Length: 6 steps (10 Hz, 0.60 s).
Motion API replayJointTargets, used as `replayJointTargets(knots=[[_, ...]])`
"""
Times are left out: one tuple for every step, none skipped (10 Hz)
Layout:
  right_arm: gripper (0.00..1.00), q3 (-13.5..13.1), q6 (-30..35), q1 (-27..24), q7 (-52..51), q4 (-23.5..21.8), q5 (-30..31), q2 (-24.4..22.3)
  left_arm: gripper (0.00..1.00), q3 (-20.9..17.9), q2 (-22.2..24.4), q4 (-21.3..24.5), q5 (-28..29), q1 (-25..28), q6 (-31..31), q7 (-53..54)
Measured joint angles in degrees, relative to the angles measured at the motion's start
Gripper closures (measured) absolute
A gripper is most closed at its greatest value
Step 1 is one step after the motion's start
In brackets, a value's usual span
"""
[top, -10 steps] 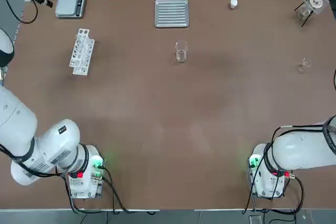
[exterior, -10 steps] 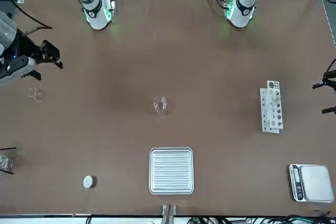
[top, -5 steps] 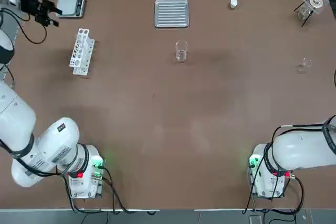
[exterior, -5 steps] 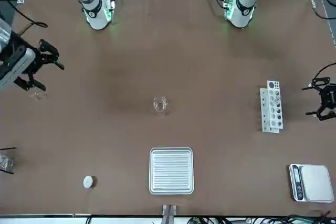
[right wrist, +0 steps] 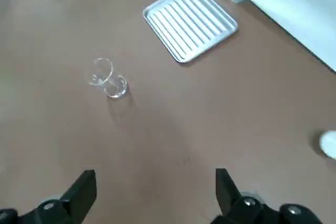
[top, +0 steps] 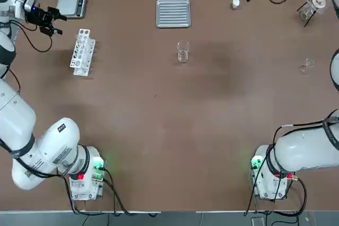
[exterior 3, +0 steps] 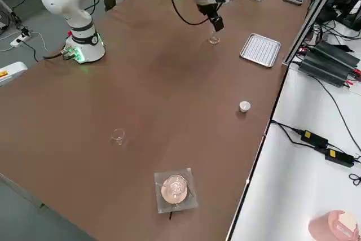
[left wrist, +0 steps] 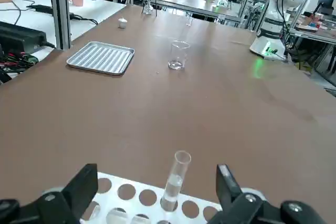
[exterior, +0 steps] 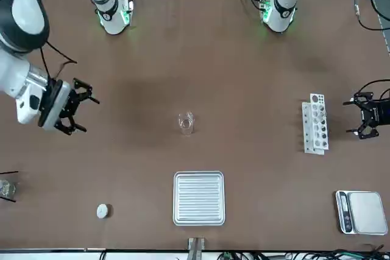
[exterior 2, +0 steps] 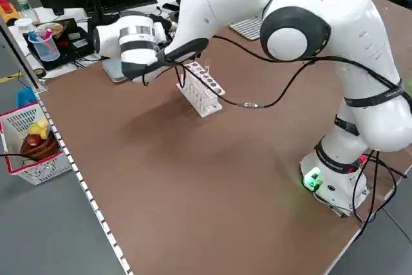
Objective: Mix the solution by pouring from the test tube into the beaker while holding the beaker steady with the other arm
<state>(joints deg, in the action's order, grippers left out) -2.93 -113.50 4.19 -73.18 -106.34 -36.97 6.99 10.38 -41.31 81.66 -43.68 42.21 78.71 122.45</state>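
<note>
The beaker (top: 183,52) is a small clear glass standing alone near the table's middle, also in the front view (exterior: 186,122). The test tube (left wrist: 175,181) stands upright in the white rack (top: 82,51) at the far left. My left gripper (top: 55,18) hovers open just outside the rack, facing it; in the left wrist view (left wrist: 155,170) the tube stands beyond the spread fingers. My right gripper (exterior: 85,114) is open and raised on the right side, apart from the beaker (right wrist: 107,78). Neither gripper holds anything.
A ribbed metal tray (top: 173,13) lies behind the beaker. A scale (top: 70,6) sits at the far left corner and a small white cap (top: 235,3) at the back right. A flask on a stand (top: 312,3) and a tiny glass vessel (top: 307,66) stand far right.
My left gripper has moved in closer to the rack. My right gripper has swung from the table's right edge toward the middle. The beaker and rack have not moved.
</note>
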Motion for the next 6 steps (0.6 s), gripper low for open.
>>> replayJointTargets(knots=[[0.00, 0.0, -0.7, 0.0, -6.4, -1.5, -4.2, 1.3, 0.00, 0.0, -0.8, 0.0, 0.0, 0.6, -0.6, 2.0], [0.00, 0.0, -2.1, 0.0, -13.8, -3.6, -8.6, 2.9, 0.00, 0.0, -1.7, 0.2, 0.0, 1.2, -1.5, 4.9], [0.00, 0.0, -3.4, 0.0, -21.0, -5.6, -13.3, 4.9, 0.01, 0.0, -2.6, 0.5, -0.1, 1.4, -2.2, 8.0], [0.00, 0.0, -4.0, 0.0, -26.8, -6.9, -17.0, 7.1, 0.01, 0.0, -3.6, 0.9, -0.2, 1.4, -2.3, 10.0], [0.00, 0.1, -4.2, 0.0, -30.7, -7.4, -19.7, 9.3, 0.01, 0.2, -4.7, 1.2, -0.2, 1.4, -2.3, 11.0], [0.00, 0.2, -4.2, 0.1, -34.3, -7.6, -22.9, 11.5, 0.02, 0.5, -5.9, 1.2, -0.3, 1.3, -2.3, 12.0]])
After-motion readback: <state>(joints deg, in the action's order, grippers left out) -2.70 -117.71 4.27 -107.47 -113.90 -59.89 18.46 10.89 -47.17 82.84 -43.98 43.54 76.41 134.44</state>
